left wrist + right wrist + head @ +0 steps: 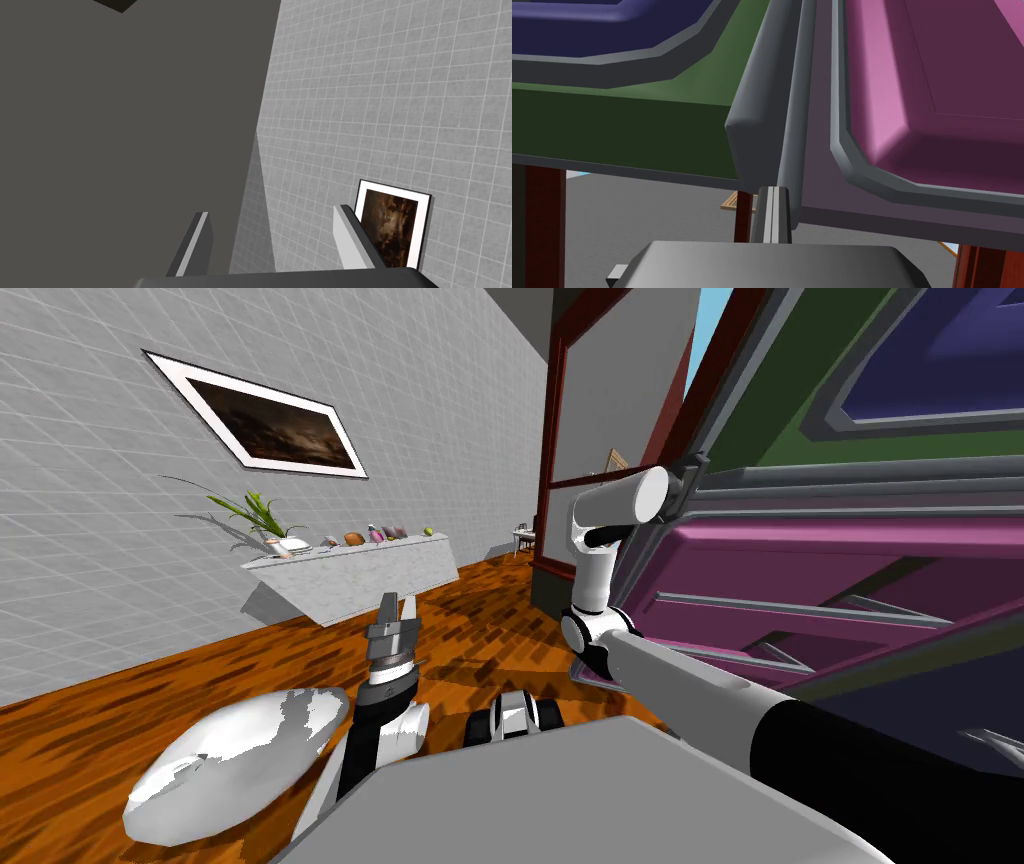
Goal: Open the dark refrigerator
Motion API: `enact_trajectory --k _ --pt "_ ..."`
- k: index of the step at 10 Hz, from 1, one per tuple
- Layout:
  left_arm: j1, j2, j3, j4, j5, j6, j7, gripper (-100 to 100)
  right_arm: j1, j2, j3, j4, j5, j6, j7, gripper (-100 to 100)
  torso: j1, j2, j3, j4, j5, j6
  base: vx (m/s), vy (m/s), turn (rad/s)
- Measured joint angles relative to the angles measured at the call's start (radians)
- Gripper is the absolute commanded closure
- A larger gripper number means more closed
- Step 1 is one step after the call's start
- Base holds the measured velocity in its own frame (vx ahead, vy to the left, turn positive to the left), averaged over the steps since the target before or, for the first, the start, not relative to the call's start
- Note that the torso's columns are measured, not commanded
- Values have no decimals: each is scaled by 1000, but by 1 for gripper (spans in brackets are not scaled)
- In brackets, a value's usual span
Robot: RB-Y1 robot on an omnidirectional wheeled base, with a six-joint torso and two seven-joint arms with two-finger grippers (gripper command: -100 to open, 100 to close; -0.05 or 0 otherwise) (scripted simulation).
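Two-coloured refrigerator [637,120], green and magenta, grey bar [762,110] between; right pincer [770,197] together beside it, left pincer [272,212] apart.

Head camera across the room, tilted somewhat down; right wrist close on refrigerator [897,75], left wrist toward wall picture [392,227], both shared.

The refrigerator [850,568] stands right of a counter [350,573] set against the wall [100,488].

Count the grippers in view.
2: left gripper, open, low over the wood floor; right gripper, shut, at the grey handle between the green panel and the purple panel.
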Motion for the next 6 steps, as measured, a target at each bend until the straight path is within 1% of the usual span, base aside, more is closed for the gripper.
enact_trajectory --k 1,2,3,4,5,6 --pt "0 0 0 0 0 0 0 0 10 -14 -15 7 15 5 -14 100 1 1 1 0 -1 2 56 -34 332" --pt "0 0 0 0 0 0 0 0 12 -36 -38 25 41 9 -24 100 0 2 2 1 -1 1 79 -42 461" --pt "0 0 0 0 0 0 0 0 13 -66 -65 60 74 11 -47 100 1 0 0 0 1 -1 65 -47 229" --pt "0 0 0 0 0 0 0 0 17 -82 -84 71 87 15 -57 100 3 1 1 0 1 1 59 -59 391" --pt "0 0 0 0 0 0 0 0 26 -100 -105 79 118 15 -65 -100 5 1 1 0 3 -2 36 -30 112" --pt "0 0 0 0 0 0 0 0 5 -104 -104 87 124 9 -52 -100 10 3 1 3 7 -1 17 22 -55"
